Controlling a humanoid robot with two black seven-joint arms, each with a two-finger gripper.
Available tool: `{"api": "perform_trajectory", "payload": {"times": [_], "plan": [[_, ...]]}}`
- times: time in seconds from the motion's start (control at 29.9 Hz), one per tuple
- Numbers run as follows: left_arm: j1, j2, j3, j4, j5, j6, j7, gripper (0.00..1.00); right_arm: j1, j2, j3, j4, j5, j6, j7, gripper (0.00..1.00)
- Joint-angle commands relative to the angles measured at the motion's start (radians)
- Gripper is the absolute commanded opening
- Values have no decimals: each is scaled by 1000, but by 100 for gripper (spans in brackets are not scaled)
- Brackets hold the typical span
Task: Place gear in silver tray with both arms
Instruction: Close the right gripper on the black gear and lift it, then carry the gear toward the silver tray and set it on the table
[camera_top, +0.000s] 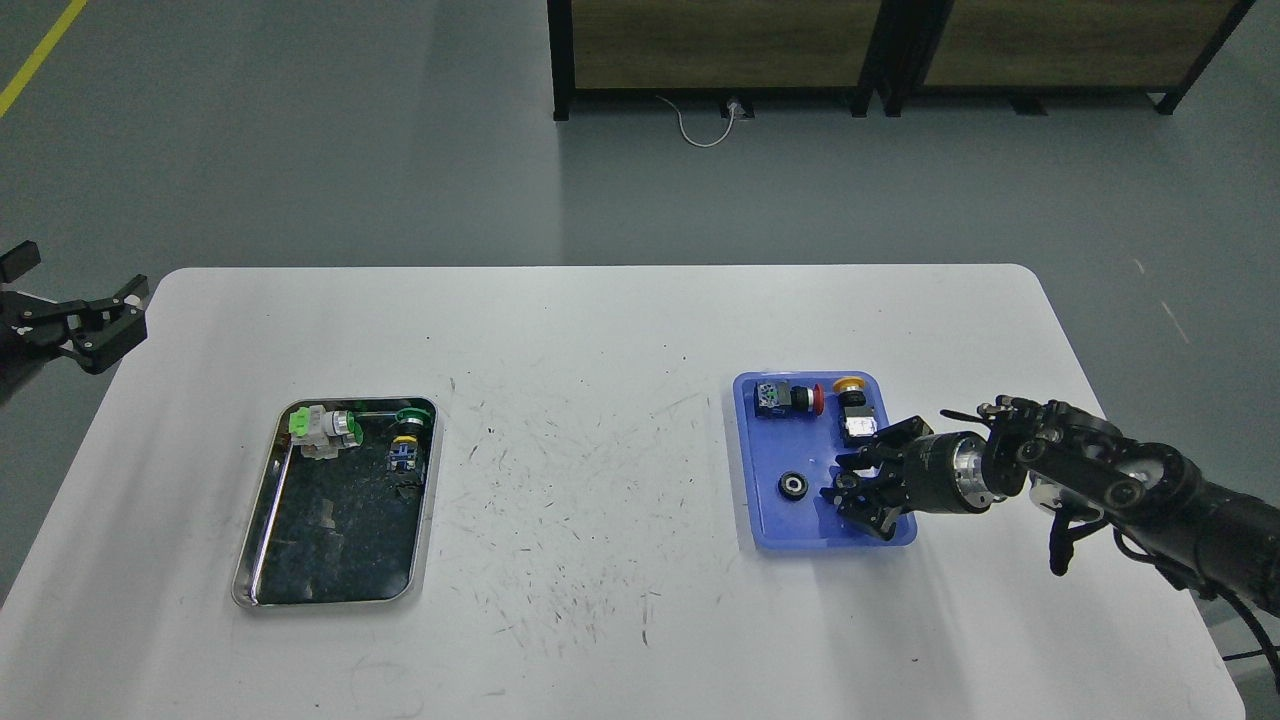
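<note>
Over the right half of the blue plastic tray (760, 530), the right gripper (868, 482) hangs with its black fingers spread and a small round dark part between them. Behind it sit a silver metal wrist ring and the jointed black arm, reaching in from the right. Just to the gripper's left, on the tray's smooth blue floor, lies one small round gear (793, 485), a black ring with a pale centre. Just beyond the gripper stand two push-button switches: one with a red cap (790, 399) lying on its side, and one with a yellow cap (853, 405) and a boxy black-and-silver body, very near the upper finger.

Well apart to the gripper's left, across the white, scuffed counter (600, 450) with its rounded corners, lies the silver tray (262, 500): one shallow rectangle of shiny steel, rounded at the corners, with a raised rim and a dark, scratched, mirror-like floor. At its far end rest two more switches, one pale with bright green parts (320, 427), one with a green cap and a small blue-and-yellow block (406, 440). The rest of its floor is bare.

The left gripper (98, 322) is beyond the counter's far left corner, past the silver tray, its fingers parted and empty.

The floor is plain grey, with one yellow line (40, 55) and a white cable (700, 125) below dark-framed wooden cabinets (900, 45).
</note>
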Motion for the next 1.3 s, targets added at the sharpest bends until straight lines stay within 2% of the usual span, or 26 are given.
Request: {"api": "perform_trajectory", "payload": {"times": [0.0, 0.17, 0.47, 1.0, 1.27], "plan": [[2, 3, 3, 1, 0, 0, 0, 99, -4, 0, -2, 2, 1, 0, -1, 42], [12, 5, 3, 1, 0, 0, 0, 99, -4, -9, -2, 8, 1, 4, -1, 39], [13, 2, 3, 18, 1, 1, 2, 99, -4, -26, 0, 14, 1, 31, -1, 23], [21, 0, 3, 21, 0, 0, 3, 99, 17, -35, 72, 51, 14, 66, 0, 22], [15, -14, -6, 21, 0, 2, 14, 99, 89, 77, 68, 61, 17, 83, -3, 23]]}}
